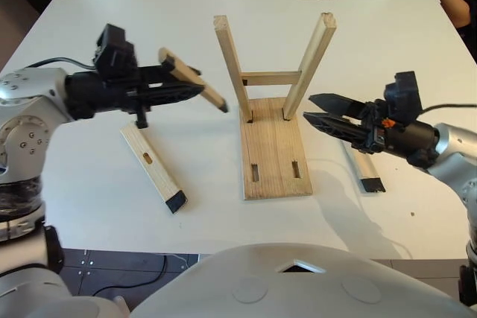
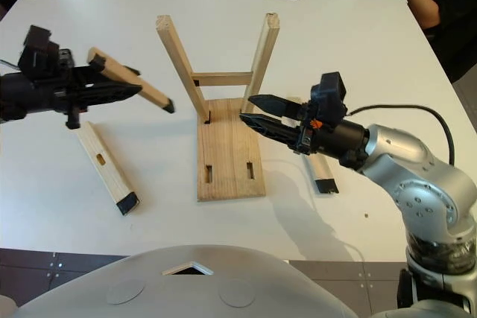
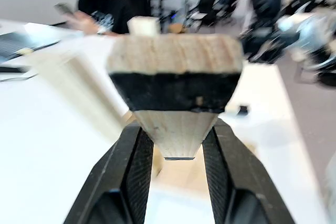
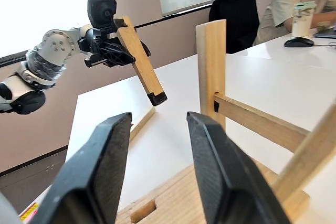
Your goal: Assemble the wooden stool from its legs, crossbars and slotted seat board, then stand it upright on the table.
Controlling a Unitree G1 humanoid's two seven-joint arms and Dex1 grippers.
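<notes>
The seat board (image 1: pixel 274 156) and the legs (image 1: pixel 231 57) are pale, unpainted wood, matt, with a clear grain; the held crossbar (image 3: pixel 176 56) has black coated ends. The table (image 1: pixel 89 191) is white, smooth and slightly glossy. The right gripper (image 1: pixel 308 107) has fingers (image 4: pixel 100 182) of black matt plastic.

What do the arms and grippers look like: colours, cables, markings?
Left arm and right arm: rounded silver-grey shells with visible screw heads, black wrists. Left gripper and right gripper: black, two long tapered fingers, a black camera block on top. Small orange marks at the right gripper's base. A black cable trails from each wrist.
</notes>
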